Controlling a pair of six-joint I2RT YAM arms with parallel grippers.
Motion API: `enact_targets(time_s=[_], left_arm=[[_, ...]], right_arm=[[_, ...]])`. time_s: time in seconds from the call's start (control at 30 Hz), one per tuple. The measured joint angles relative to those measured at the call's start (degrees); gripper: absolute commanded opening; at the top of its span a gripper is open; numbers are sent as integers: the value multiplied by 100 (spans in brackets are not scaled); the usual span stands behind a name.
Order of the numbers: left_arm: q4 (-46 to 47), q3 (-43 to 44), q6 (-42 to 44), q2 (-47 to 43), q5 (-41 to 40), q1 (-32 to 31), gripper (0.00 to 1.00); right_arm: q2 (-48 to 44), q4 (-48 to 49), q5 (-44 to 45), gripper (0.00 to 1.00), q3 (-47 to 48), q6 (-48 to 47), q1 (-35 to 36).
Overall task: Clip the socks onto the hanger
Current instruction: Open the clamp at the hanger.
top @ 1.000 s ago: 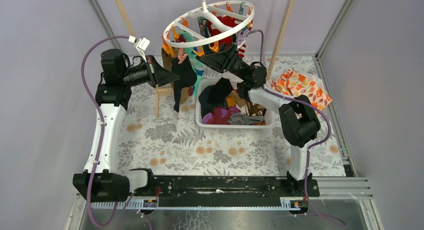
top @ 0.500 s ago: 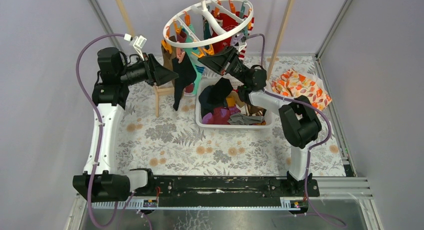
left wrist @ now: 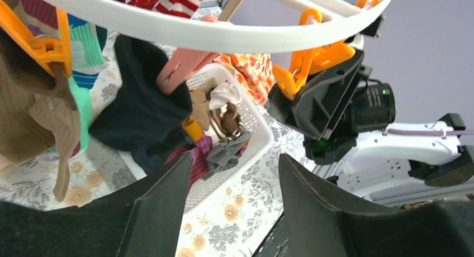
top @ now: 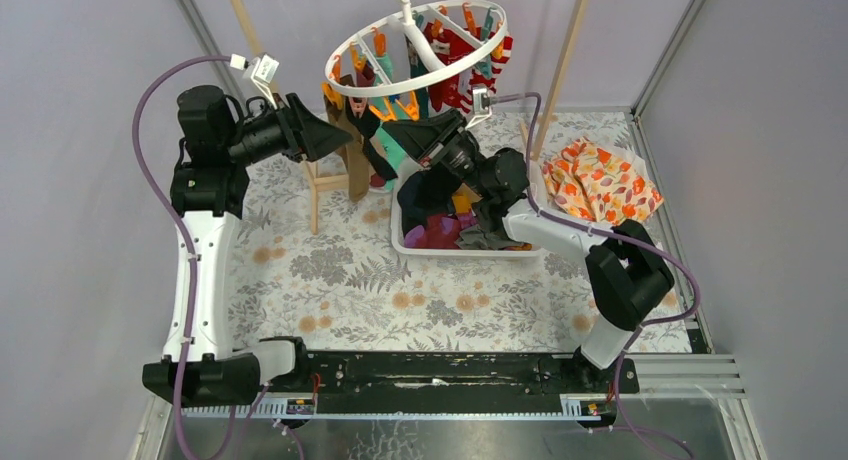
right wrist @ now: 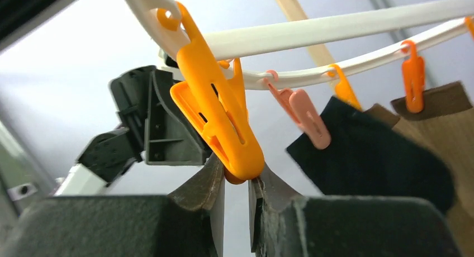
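Hanger (left wrist: 223, 40), one clip gripped.
Left gripper (left wrist: 235, 159) gapes empty; right gripper (right wrist: 237, 181) nips an orange clip (right wrist: 218, 117) (black sock (right wrist: 369, 156) hangs beside).

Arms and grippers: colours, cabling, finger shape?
Left arm and right arm: white links, black joint housings, a purple cable looping along each. Left gripper and right gripper are matte black with broad wedge-shaped fingers.

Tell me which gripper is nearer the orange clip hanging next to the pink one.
Right. The right gripper has its tips either side of the orange clip, at its lower end. The left gripper is open and apart from it, beside the black sock.
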Motion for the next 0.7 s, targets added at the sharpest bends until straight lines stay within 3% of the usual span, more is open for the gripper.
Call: enact_targets(time_s=[0.3, 0.7], left_arm=[[579, 79, -1069, 59, 4, -122, 70], [896, 232, -1587, 450, -614, -557, 69]], right_arm=[[-240, -1091, 1290, 0, 72, -1757, 649], [-229, -1587, 1928, 0, 424, -2804, 960]])
